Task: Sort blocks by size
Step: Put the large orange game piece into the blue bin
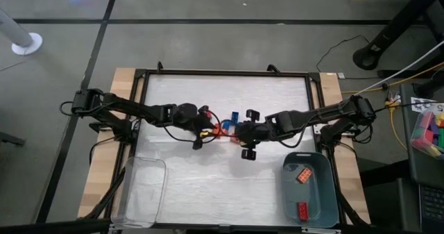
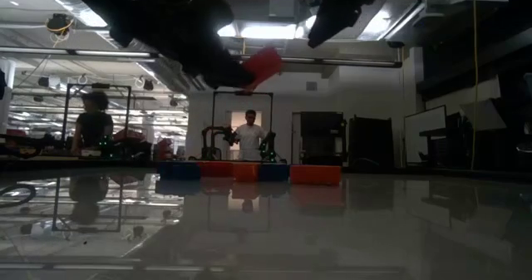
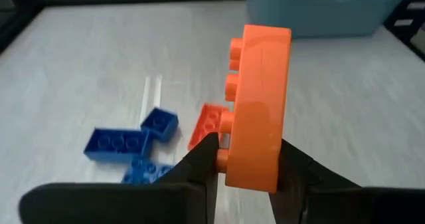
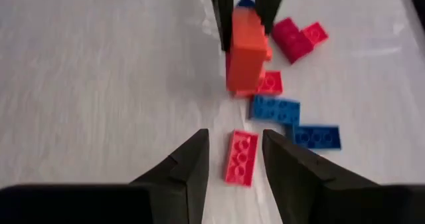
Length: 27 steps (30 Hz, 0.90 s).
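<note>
The left gripper [image 3: 249, 167] is closed on a long orange brick [image 3: 257, 108], its two dark fingers [image 3: 199, 164] pinching the lower end so the brick stands on end above the table, studs facing sideways. In the right wrist view the same orange brick [image 4: 247, 48] hangs between those fingers above the cluster of loose blocks [image 4: 285, 108]. In the low view it shows as a reddish slab [image 2: 263, 66] held well clear of the tabletop.

The right gripper [image 4: 236, 151] faces the orange brick from the other side with its jaws parted and nothing between them; a long red brick [image 4: 240, 157] lies flat on the table in line with the gap, under the fingertips.

Around the orange brick, the rest of the loose blocks lie on the white table [image 1: 208, 171]: a small red square [image 4: 270, 83] just beneath it, two long blue bricks [image 4: 275, 109] beside that, and red pieces [image 4: 297, 38] farther off. From the left wrist, blue bricks [image 3: 119, 144] and a flat orange one [image 3: 207, 123] lie below the held brick.

Seen from above, both grippers meet at the table's middle over the blocks [image 1: 225, 126]. Well away from the orange brick, toward the right arm's near corner, a blue-grey bin [image 1: 326, 171] holds an orange brick and a red one [image 1: 303, 175]; a clear tray [image 1: 142, 192] sits at the opposite near corner.
</note>
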### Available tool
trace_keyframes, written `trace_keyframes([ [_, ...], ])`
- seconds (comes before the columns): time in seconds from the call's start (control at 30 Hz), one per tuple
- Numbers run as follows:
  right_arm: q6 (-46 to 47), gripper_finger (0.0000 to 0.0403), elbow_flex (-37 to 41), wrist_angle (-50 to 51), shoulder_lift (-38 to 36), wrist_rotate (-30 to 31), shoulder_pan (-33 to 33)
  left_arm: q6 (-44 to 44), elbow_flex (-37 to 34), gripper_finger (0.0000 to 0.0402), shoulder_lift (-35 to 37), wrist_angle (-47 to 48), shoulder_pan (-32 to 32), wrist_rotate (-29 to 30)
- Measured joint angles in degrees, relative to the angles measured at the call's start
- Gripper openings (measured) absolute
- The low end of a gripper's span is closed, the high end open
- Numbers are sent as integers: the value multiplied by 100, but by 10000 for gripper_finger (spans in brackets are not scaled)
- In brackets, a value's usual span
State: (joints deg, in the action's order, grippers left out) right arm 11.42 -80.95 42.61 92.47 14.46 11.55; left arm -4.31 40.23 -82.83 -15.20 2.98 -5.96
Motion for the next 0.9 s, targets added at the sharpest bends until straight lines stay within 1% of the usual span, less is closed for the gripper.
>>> trace_keyframes([
  [0.13, -363, 140, 0, -359, 0, -123, -91, -18, 0, 85, 0, -248, -30, 0],
  [0.3, -388, 140, 0, -477, 0, -525, -277, -55, 0, 80, 0, -376, -113, 0],
  [0.5, -423, 140, 0, -651, 152, -632, -415, -64, -7, 84, 0, -460, -194, 11],
  [0.7, -477, 140, 0, -790, 357, -715, -400, -122, -26, 81, -32, -444, -199, -14],
  [0.9, -466, 140, 0, -775, 380, -761, -406, -265, -27, 83, -42, -383, -201, -2],
])
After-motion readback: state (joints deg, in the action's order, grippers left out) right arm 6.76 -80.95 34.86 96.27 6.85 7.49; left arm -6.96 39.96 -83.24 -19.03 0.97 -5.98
